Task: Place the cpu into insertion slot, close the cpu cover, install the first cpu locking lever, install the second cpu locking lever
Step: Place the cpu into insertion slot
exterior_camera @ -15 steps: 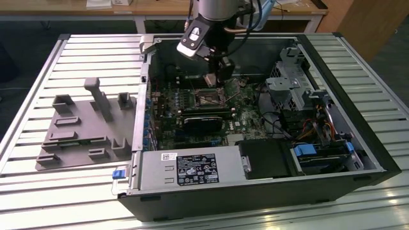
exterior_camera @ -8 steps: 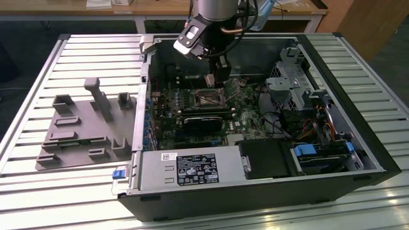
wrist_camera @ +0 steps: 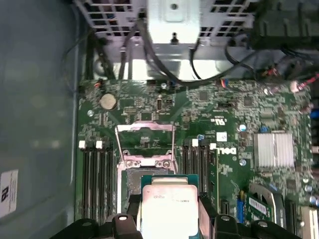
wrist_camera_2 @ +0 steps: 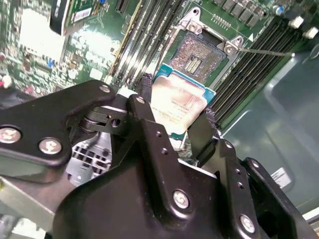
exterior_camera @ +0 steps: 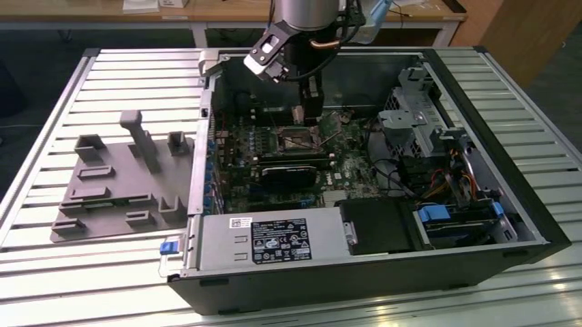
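Note:
My gripper (wrist_camera_2: 174, 123) is shut on the cpu (wrist_camera_2: 178, 104), a small square chip with a dull silvery top and a green edge, held by two opposite sides between the black fingers (wrist_camera_2: 144, 117). It hangs just above the insertion slot (wrist_camera_2: 197, 57), a dark square socket with bare contacts on the green board. In the first wrist view the cpu (wrist_camera: 169, 205) overlaps the near edge of the slot (wrist_camera: 133, 178), and the cpu cover (wrist_camera: 144, 128) is swung open beyond it. In the exterior view the gripper (exterior_camera: 311, 114) reaches down into the open computer case over the slot (exterior_camera: 296, 139).
A black rectangular module (exterior_camera: 291, 174) lies just in front of the socket. Memory slots (wrist_camera: 97, 174) flank it. A thin wire lever (wrist_camera_2: 264, 51) sticks out beside the socket. The case walls (exterior_camera: 204, 122), drive cage (exterior_camera: 414, 116) and power supply (exterior_camera: 264, 242) hem in the board. A grey fixture (exterior_camera: 118, 177) sits outside.

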Motion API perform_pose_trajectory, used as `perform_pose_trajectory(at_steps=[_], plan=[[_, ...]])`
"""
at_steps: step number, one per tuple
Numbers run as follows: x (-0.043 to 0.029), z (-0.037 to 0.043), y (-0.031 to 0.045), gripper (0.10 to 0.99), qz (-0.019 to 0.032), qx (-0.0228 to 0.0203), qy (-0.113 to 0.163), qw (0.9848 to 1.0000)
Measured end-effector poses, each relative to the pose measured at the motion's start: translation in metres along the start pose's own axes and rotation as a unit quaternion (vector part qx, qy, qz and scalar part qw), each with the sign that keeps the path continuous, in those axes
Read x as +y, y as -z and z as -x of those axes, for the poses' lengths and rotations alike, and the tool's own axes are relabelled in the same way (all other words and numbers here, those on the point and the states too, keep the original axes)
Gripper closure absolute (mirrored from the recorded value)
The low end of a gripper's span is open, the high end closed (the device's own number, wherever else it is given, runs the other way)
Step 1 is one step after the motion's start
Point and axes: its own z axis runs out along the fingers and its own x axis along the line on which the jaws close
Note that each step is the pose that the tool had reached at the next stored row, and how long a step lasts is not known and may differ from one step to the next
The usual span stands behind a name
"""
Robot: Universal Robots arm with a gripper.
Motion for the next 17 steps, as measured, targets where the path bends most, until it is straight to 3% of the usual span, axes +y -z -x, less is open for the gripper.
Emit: perform_pose_trajectory(at_steps=[6,17], plan=[[-0.0008,0.0000,-0.0025,0.549,0.0003,-0.0040,-0.047,0.9989],[-0.0026,-0.0047,-0.0154,0.549,0.0002,-0.0027,-0.031,0.9995]])
